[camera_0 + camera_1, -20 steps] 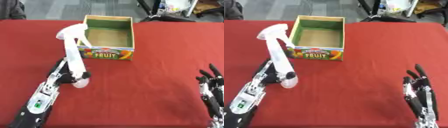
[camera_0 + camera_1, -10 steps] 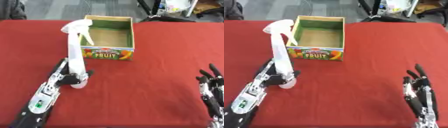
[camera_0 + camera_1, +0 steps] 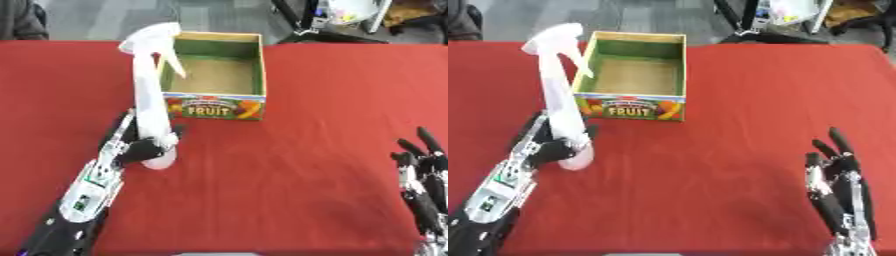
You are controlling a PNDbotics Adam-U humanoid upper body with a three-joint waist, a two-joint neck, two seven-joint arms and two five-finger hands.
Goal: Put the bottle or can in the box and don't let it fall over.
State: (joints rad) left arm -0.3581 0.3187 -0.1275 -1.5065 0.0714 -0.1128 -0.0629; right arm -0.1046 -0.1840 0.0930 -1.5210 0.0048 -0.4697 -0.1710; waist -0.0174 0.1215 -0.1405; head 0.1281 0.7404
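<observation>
A tall white spray bottle (image 3: 150,100) stands upright on the red table, its trigger head level with the far-left corner of the box. My left hand (image 3: 134,147) is shut on the bottle's lower body, with the arm coming in from the lower left. The open cardboard box (image 3: 214,107) with green inside walls and a "FRUIT" label sits just right of and behind the bottle, nothing in it. At the lower right my right hand (image 3: 839,190) rests open, fingers up, well away from both.
A red cloth (image 3: 332,115) covers the whole table. Beyond the far edge are a grey floor and dark equipment (image 3: 341,15). A dark sleeve (image 3: 19,22) shows at the far left corner.
The bottle has gone from leaning toward the left to standing more upright, still in my left hand. The right hand has not moved.
</observation>
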